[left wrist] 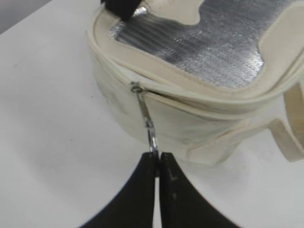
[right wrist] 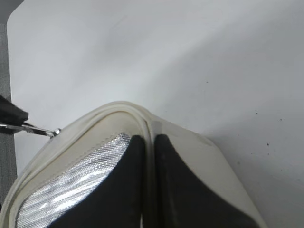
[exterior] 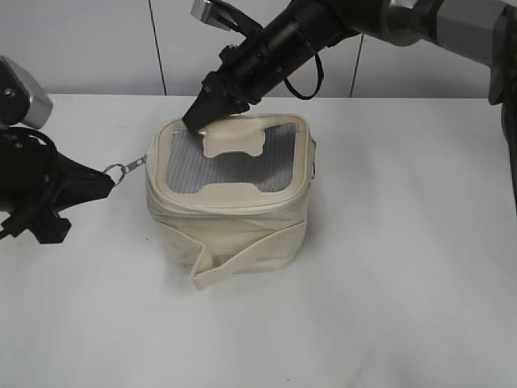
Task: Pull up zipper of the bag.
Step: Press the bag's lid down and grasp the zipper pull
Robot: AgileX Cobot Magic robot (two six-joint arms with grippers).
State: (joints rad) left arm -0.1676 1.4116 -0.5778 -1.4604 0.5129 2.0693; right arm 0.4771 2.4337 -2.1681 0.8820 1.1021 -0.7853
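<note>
A cream fabric bag (exterior: 234, 218) with a silver mesh lid panel (exterior: 230, 166) stands mid-table. Its metal zipper pull (exterior: 125, 168) sticks out from the bag's left side. My left gripper (exterior: 107, 179) is shut on the pull's ring; in the left wrist view the pull (left wrist: 147, 121) runs from the slider down into the left gripper's closed jaws (left wrist: 157, 156). My right gripper (exterior: 196, 121) is shut on the lid's rim at the bag's back left corner; in the right wrist view its jaws (right wrist: 149, 140) pinch the cream rim (right wrist: 142, 116). The zipper looks open along the front.
A loose cream strap (exterior: 242, 255) hangs across the bag's front and juts out at the lower left. The white table (exterior: 388, 307) stretches all round. A grey panelled wall (exterior: 97, 48) stands behind. A carry strap (left wrist: 289, 137) hangs at the bag's right.
</note>
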